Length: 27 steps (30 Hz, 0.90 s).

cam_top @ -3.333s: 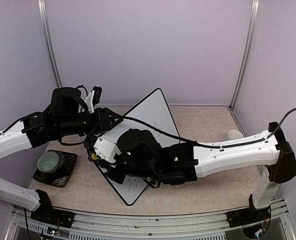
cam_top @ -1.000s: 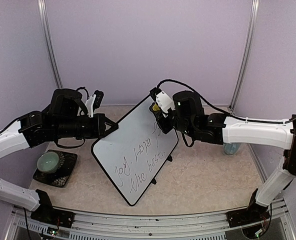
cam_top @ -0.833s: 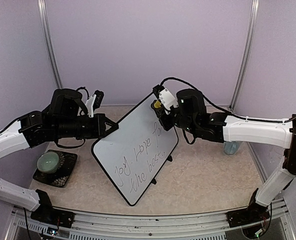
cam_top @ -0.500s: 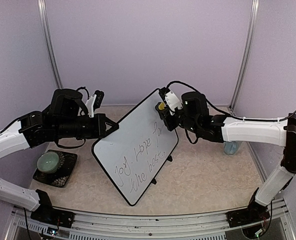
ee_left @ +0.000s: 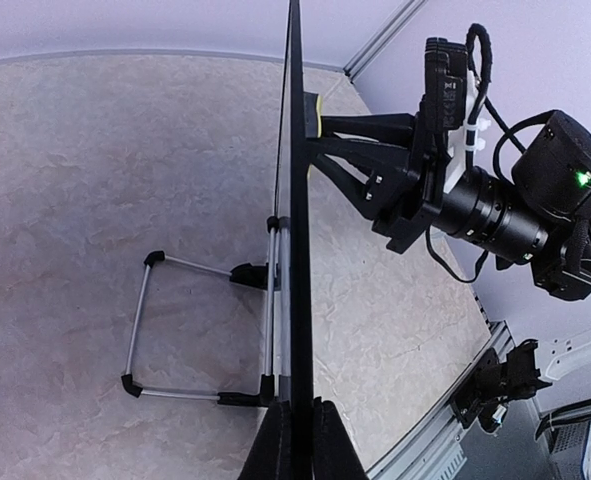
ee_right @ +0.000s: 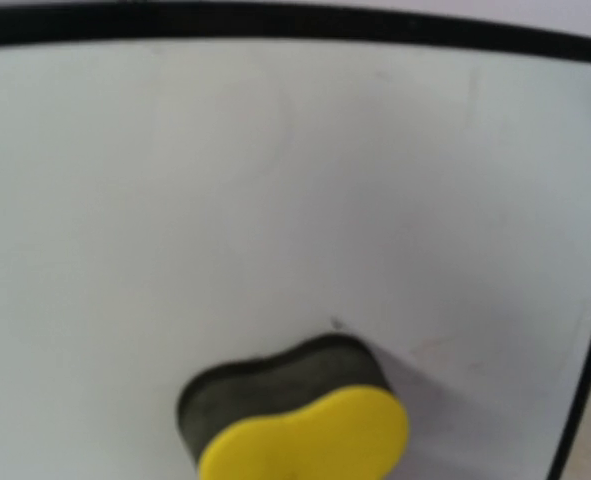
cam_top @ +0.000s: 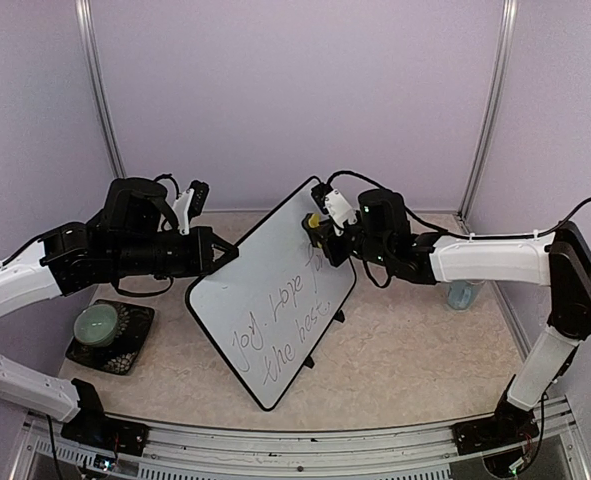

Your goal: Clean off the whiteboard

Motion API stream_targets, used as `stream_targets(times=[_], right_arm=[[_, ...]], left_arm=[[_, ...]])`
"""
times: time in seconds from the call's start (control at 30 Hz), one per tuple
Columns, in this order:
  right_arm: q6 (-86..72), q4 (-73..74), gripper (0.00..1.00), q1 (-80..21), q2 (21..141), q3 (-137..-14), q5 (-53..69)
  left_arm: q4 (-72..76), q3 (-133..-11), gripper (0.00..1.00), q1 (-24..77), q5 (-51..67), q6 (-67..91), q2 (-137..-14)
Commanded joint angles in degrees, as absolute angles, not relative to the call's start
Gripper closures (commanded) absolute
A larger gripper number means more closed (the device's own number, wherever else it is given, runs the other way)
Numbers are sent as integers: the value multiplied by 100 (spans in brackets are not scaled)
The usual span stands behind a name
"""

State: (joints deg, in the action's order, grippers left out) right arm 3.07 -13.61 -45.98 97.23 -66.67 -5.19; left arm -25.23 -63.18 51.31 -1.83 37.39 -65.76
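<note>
Right claw [cam_top: 319, 224] holds eraser [ee_right: 300, 435] to whiteboard [cam_top: 265, 300] (left claw [cam_top: 226, 255] grips edge).

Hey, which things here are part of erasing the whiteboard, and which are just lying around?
In the job:
whiteboard, clamped at its edge by the left gripper
yellow eraser, held by the right gripper

Lying about:
green bowl on a black mat
pale cup at far right

We have swung our right gripper [cam_top: 319, 224], with its yellow eraser [cam_top: 315, 219], from the whiteboard's [cam_top: 260, 295] near-left part to its far corner.
</note>
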Motion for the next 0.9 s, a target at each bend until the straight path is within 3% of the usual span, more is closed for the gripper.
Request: stream_targets(times=[0.0, 0.87], right_arm=[[234, -1645, 100, -4712, 9719, -6646, 105], [362, -1889, 100, -6342, 9433, -6209, -174]], left_arm=[[-2404, -6306, 100, 5186, -77, 3816, -6693], [-2295, -6253, 100, 5186, -136, 3863, -6656]])
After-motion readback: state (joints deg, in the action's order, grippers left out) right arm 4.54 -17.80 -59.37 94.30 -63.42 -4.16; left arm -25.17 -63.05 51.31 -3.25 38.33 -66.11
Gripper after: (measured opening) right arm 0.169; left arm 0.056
